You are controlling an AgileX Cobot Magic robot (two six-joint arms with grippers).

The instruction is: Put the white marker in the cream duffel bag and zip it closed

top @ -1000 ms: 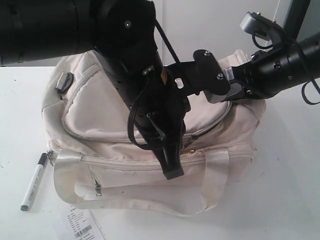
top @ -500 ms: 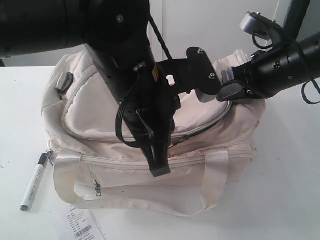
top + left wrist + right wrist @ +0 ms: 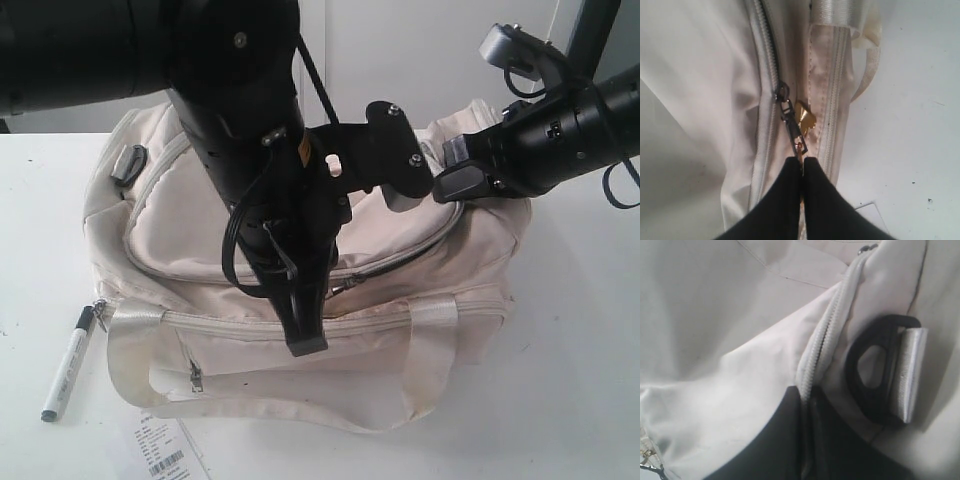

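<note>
The white marker lies on the table left of the cream duffel bag, outside it, black cap toward the bag. My left gripper points down over the bag's front middle, shut on the dark zipper pull of the curved top zipper; a small gold tag hangs beside the pull. At the bag's right end my right gripper is shut on the zipper seam next to the black end buckle.
A white paper tag with a barcode lies at the front left, below the marker. The bag's looped strap handle drapes down its front. White table surface lies to the right of the bag.
My left gripper has slid left along the top of the bag, drawing the zipper pull with it. The right gripper has stayed at the bag's right end. The marker has not moved.
</note>
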